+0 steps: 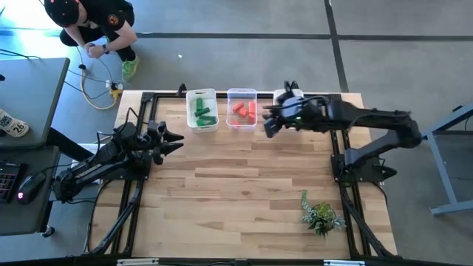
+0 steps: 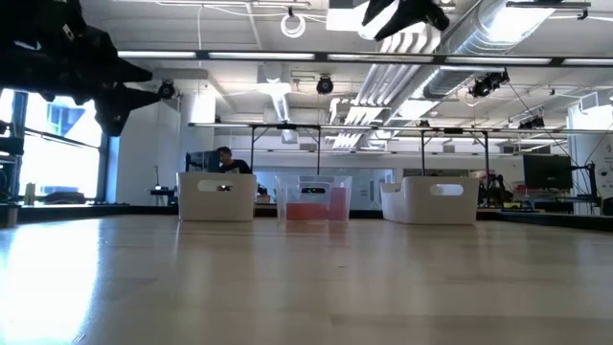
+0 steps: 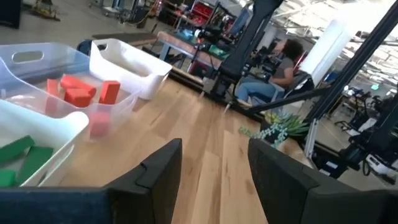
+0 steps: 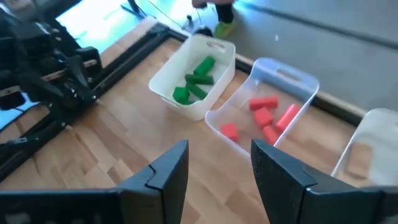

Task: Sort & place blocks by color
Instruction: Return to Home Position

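- Green blocks [image 1: 202, 112] all sat in the left white bin [image 1: 190, 118], at the far edge of the table [image 1: 244, 192]
- Green bars lay flat in a loose pile; long axes at mixed angles, most roughly across the bin's width, in the right wrist view [image 4: 198, 78]
- Red blocks [image 1: 244, 111] sat in the clear bin [image 1: 241, 92], middle of the row, just beside the green one
- Red pieces lay flat and spread out; one bar ran lengthwise with the bin [image 4: 287, 116], another lay across it
- Red showed through the clear wall in the low view [image 2: 311, 210]
- Right white bin [image 1: 281, 94] mostly covered by the right arm from above; a tan piece [image 4: 357, 159] showed inside it, shape and heading too blurred to tell
- Right gripper [image 1: 268, 123] hung above the table, just beside the clear bin's near right corner, pointing toward the left arm; fingers [image 4: 168, 168] spread apart, nothing between them
- Left gripper [image 1: 174, 140] sat over the left side of the table, raised, pointing right across the table; fingers [image 3: 163, 165] apart, holding nothing
- Plant [image 1: 321, 216] stood near the right front of the table, well apart from the bins
- Person [image 1: 96, 26] crouched on the floor past the far left corner
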### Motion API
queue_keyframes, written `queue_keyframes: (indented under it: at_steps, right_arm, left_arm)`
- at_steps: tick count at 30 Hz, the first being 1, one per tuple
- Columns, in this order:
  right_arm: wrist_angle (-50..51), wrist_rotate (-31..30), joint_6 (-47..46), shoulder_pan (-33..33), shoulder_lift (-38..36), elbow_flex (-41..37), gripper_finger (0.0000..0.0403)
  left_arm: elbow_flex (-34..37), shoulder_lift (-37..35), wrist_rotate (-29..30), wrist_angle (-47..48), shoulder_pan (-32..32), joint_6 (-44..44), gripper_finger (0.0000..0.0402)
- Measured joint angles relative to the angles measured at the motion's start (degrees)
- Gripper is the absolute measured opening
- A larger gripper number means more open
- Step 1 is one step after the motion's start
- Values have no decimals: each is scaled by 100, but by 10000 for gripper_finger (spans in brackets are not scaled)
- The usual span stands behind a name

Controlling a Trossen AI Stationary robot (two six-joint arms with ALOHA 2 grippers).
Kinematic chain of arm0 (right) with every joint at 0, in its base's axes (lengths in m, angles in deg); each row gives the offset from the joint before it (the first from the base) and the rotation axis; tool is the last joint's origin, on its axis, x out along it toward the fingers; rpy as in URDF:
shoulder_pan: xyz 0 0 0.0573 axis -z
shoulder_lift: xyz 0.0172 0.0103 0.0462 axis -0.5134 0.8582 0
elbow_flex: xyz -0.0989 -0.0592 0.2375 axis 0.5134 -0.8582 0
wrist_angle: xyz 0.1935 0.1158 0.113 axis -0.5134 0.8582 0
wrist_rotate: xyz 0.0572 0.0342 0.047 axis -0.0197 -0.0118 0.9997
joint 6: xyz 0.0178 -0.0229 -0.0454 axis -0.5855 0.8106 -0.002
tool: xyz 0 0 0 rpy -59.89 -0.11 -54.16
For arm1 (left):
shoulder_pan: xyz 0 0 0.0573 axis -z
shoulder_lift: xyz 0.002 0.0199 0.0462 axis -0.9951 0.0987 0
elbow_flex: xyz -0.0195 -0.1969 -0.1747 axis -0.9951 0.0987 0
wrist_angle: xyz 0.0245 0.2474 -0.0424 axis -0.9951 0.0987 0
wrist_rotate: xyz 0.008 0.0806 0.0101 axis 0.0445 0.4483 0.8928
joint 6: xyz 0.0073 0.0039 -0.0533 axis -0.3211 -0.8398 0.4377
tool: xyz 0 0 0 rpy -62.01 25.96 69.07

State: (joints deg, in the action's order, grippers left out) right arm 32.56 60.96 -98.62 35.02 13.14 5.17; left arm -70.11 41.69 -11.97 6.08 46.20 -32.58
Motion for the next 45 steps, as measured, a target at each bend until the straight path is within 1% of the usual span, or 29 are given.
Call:
queue_keyframes:
  at_steps: [5,8,11,14,20,24,27,31,34,41,45]
  right_arm:
    - [48,-111,648,-78,-682,-219,160]
    - [50,-146,892,-127,-1195,-633,160]
    - [-60,-189,905,-196,-1846,-1335,160]
    - [-554,-149,917,-277,-2601,-2210,160]
    - [-1748,449,1250,-349,-4030,-3853,160]
    - [-2168,701,1347,-349,-4792,-4715,160]
    - [-2499,1019,1606,-349,-5262,-5358,160]
    - [-3201,1655,1732,-349,-5760,-6237,160]
    - [-3588,1950,1781,-349,-6042,-6795,160]
    - [-4618,2019,1842,-349,-6422,-7869,160]
    - [-5092,2069,1834,-343,-6495,-8153,160]
  left_arm:
    - [10,38,30,-6,-2,-144,172]
    - [10,34,158,-15,-15,-421,172]
    - [10,34,234,9,-15,-472,172]
    - [10,34,238,21,-15,-477,172]
    - [10,36,250,21,-15,-480,172]
    - [10,36,250,21,-15,-480,172]
    - [10,36,250,21,-15,-480,172]
    - [10,36,250,21,-15,-480,172]
    - [8,36,248,21,-15,-480,172]
    - [8,36,248,21,-15,-480,172]
    - [8,38,247,21,-15,-479,172]
